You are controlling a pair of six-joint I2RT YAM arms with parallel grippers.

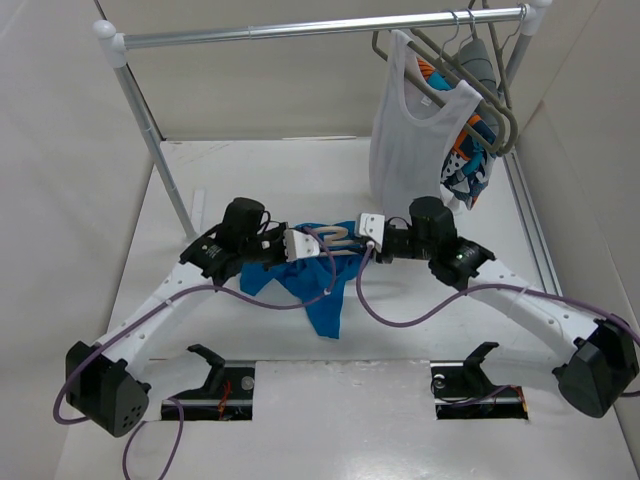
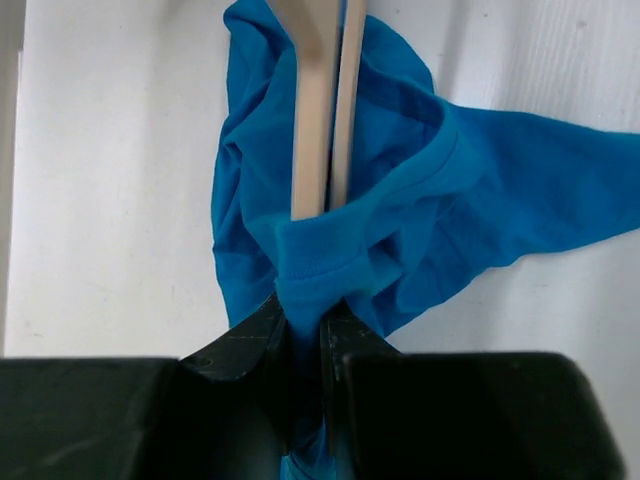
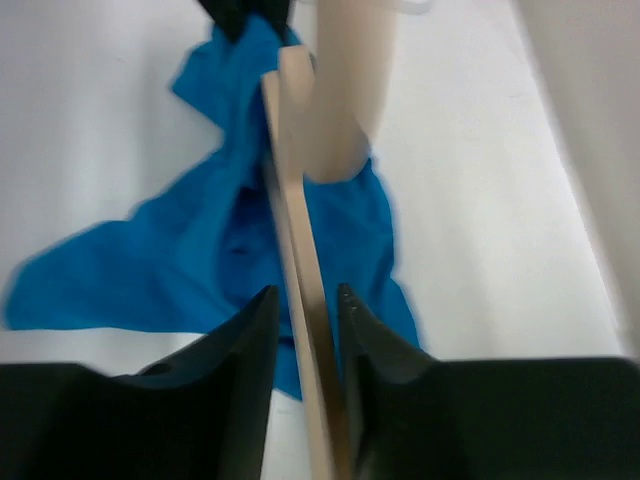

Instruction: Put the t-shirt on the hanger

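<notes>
Left gripper (image 2: 305, 322) is pinched tight on a bunched fold of the shirt (image 2: 470, 190). The hanger (image 2: 315, 120) has its two pale bars running under that same fold. Right gripper (image 3: 305, 312) is partly open around the hanger bars at the other end, so the hanger sits between the two grippers mid-table (image 1: 400, 400). The rest of the shirt trails toward the near edge. A white tank top (image 1: 405, 130) hangs on the rail (image 1: 300, 28) back right.
</notes>
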